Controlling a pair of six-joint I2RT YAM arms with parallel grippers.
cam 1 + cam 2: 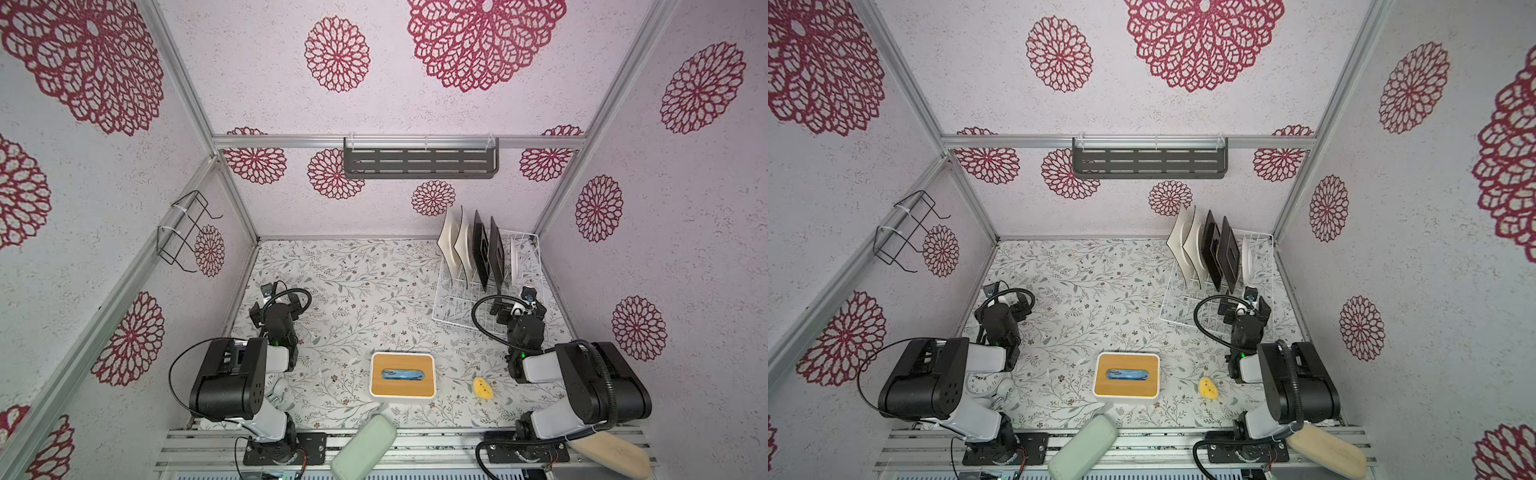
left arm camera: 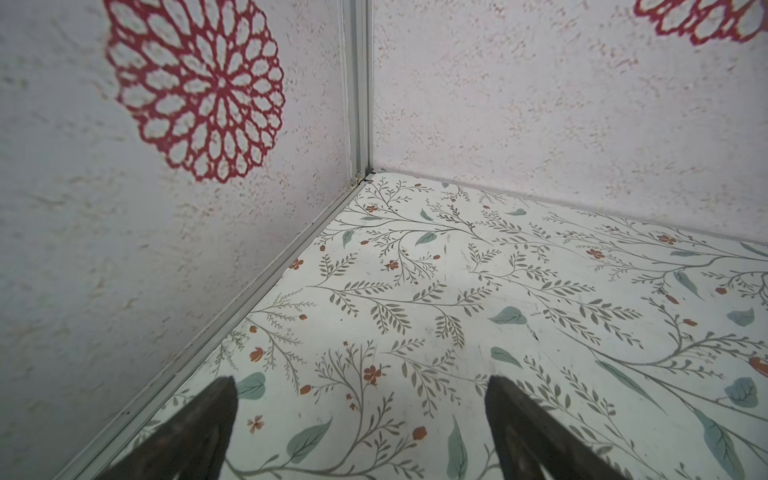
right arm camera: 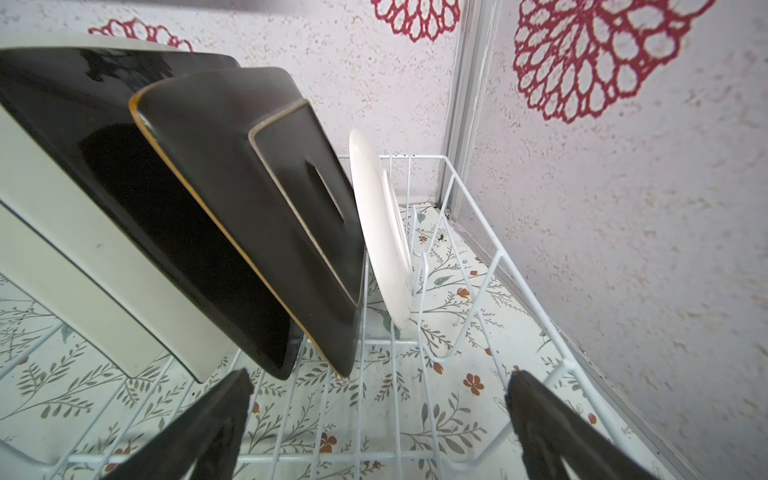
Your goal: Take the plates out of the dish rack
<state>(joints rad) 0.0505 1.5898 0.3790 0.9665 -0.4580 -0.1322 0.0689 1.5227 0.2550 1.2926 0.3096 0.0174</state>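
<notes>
The dish rack (image 1: 454,325) (image 1: 1183,322), a white wire basket, stands at the back right corner. Upright in its tines are two cream square plates (image 1: 452,243) (image 1: 1180,241), two dark square plates (image 1: 489,254) (image 1: 1225,254) and a round white plate (image 1: 515,258) (image 1: 1246,258). My right gripper (image 1: 518,302) hovers open over the rack's near part. In the right wrist view its jaws (image 3: 378,376) stand wide over the rack's wires (image 3: 473,199), just short of the dark plates (image 3: 257,208) and the round plate (image 3: 378,232). My left gripper (image 1: 276,302) (image 2: 361,380) is open over bare table near the left wall.
A white box with a bamboo top (image 1: 402,376) sits front centre, with a small yellow object (image 1: 483,388) to its right. A clock (image 1: 982,382) lies under the left arm. A grey slotted shelf (image 1: 419,160) hangs on the back wall, a black wire bracket (image 1: 183,232) on the left wall.
</notes>
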